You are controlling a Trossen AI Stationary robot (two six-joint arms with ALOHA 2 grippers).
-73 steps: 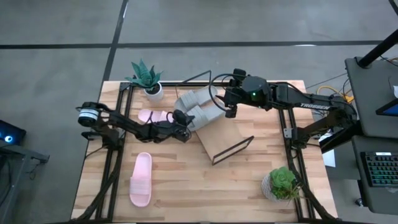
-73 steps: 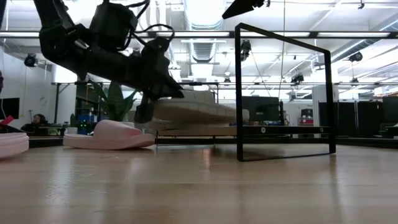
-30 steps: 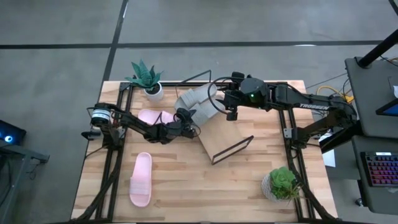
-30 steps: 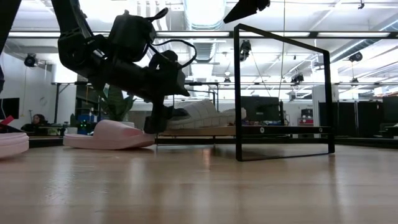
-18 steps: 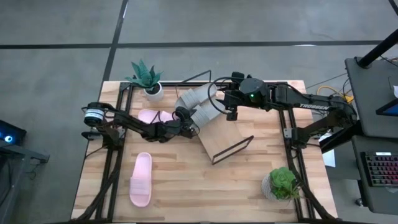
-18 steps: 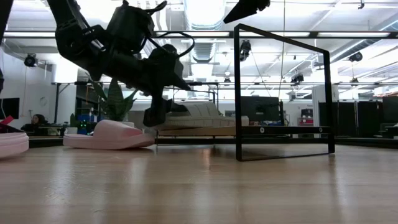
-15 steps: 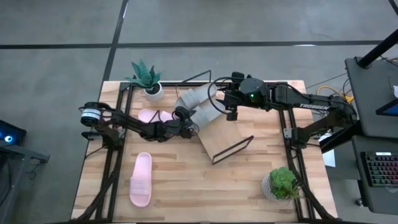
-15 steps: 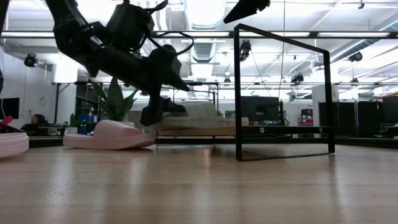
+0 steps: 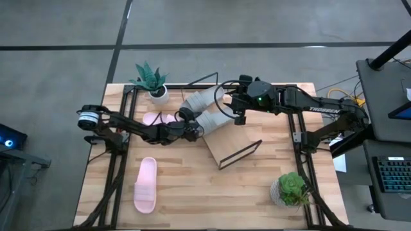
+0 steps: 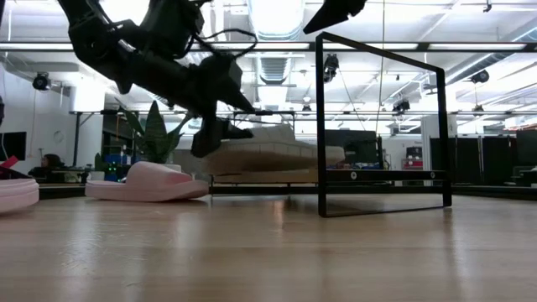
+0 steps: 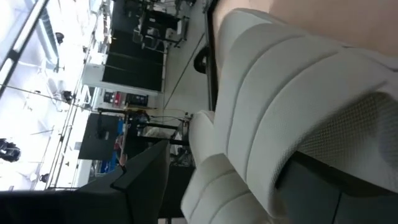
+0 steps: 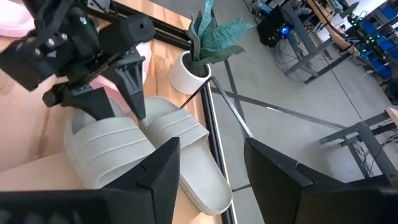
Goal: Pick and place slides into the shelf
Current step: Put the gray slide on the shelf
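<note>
One pale pink slide [image 9: 146,185] lies alone near the table's front-left, well apart from the shelf [image 9: 226,138]. Farther back, the left gripper [image 9: 192,127] is open around the strap of a grey slide [image 9: 210,120] at the shelf's upper edge, beside the second grey slide [image 9: 200,99]. The right gripper [image 9: 226,108] hovers over them, fingers spread.

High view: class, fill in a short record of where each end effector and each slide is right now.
left end effector: part open around nearer grey foam slide's strap, not yet gripping, at the slanted light-wood shelf
right end effector: open, hovering above the grey slides
second grey foam slide: beside the first, towards the potted plant
pale pink foam slides: one by the left arm, one alone on the tabletop
</note>
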